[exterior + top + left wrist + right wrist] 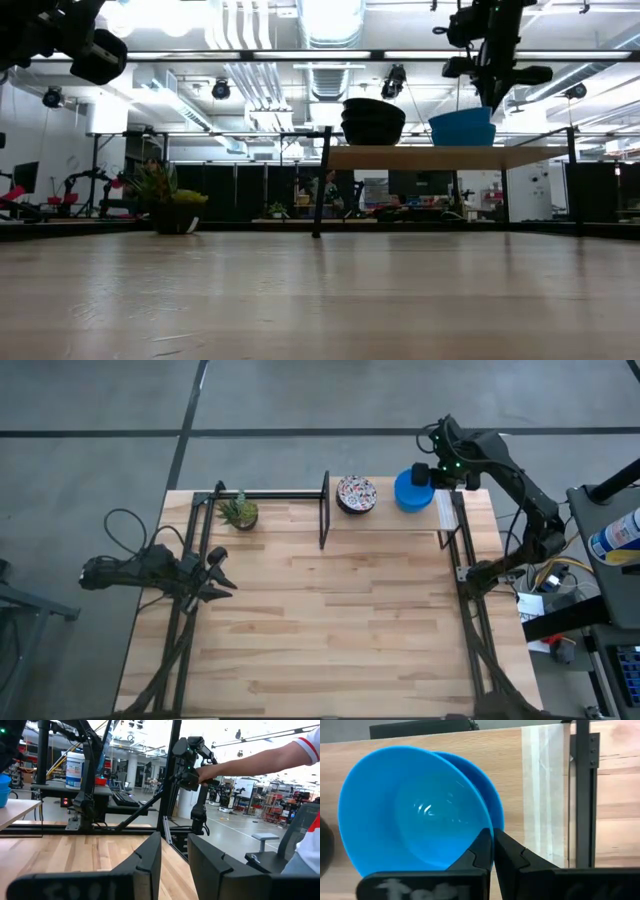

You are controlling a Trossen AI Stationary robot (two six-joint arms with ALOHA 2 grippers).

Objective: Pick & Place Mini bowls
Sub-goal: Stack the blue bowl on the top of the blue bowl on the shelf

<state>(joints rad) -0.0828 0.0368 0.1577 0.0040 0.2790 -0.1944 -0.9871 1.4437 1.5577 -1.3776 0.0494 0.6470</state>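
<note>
From my station I see the right gripper (492, 851) up at the far right of the raised shelf (450, 158), its fingers (479, 851) pinched together on the rim of the top blue bowl (415, 810). That bowl sits tilted in a second blue bowl (487, 800) beneath it, the two forming a small blue stack (411, 490) on the shelf. Just beside it, nearer the middle post, is the speckled bowl stack (356, 494), white with a red-and-dark pattern; in the low view these show only as dark stacked shapes. The potted plant (239, 512) stands on the tabletop (330, 620) at the far left, well apart from the bowls. The left gripper (215, 574) waits at the left edge of the tabletop, its fingers (150, 865) spread apart and gripping nothing. Through the left wrist camera I also see a person's arm (250, 762) reaching across the room beyond the tabletop.
</note>
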